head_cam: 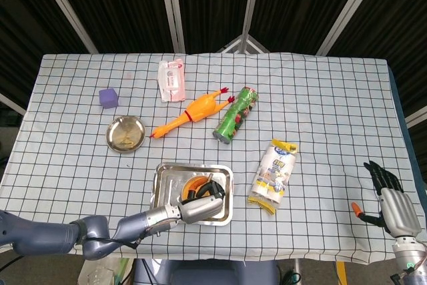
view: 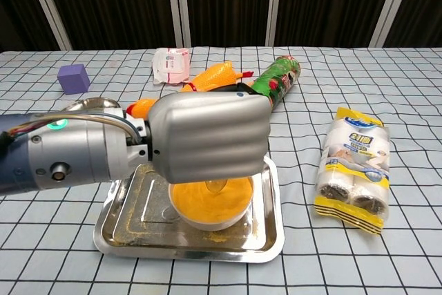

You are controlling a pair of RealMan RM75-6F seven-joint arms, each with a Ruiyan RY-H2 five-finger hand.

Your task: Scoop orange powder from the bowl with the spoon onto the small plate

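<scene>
Orange powder (view: 210, 198) under left robot hand (view: 207, 136) gripping spoon (view: 219, 184), rubber chicken (head_cam: 190, 113) behind – (right robot hand (head_cam: 392, 206) open).

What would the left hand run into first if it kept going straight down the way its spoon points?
Most likely the orange powder in the bowl: the left hand hangs directly over it, and the spoon tip already sits at the powder surface. Depth is hard to judge.
</scene>
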